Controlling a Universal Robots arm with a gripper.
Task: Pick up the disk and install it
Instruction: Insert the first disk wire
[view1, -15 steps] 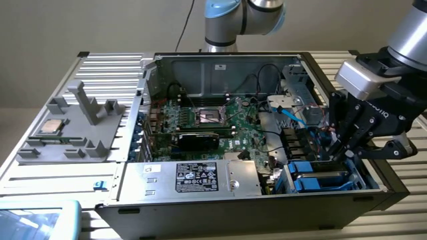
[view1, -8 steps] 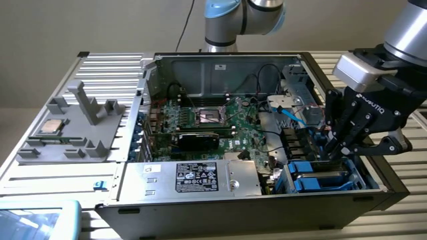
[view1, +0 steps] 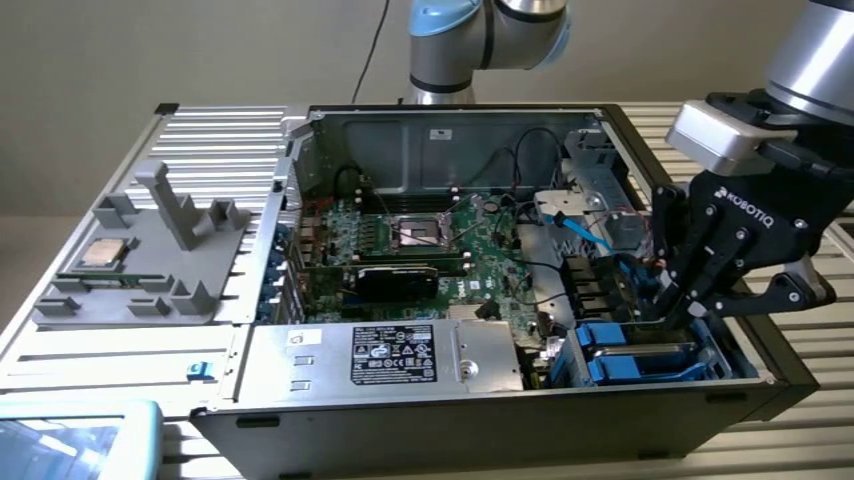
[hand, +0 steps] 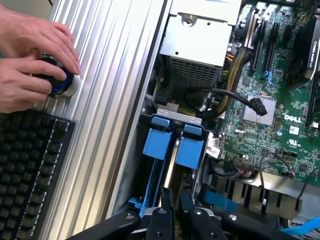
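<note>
From my station I see the disk (hand: 175, 150) already out of the worktop and standing on edge in the drive bay (view1: 727, 360), at the lower right of the exterior view. My tool (view1: 671, 305) reaches down into this bay, and its fingers (hand: 167, 212) are drawn nearly together and seem to pinch the disk's near edge. I judge the picking done, but the blue carrier is not fully seated, so the installing remains.

Light was soft, diffuse, no hard shadows; case interior (view1: 441, 160) ran dim vs bright ribbed table (hand: 115, 75). Mild glare on PSU box (hand: 200, 40); gripper (hand: 176, 196) read near-black in wrist view.
</note>
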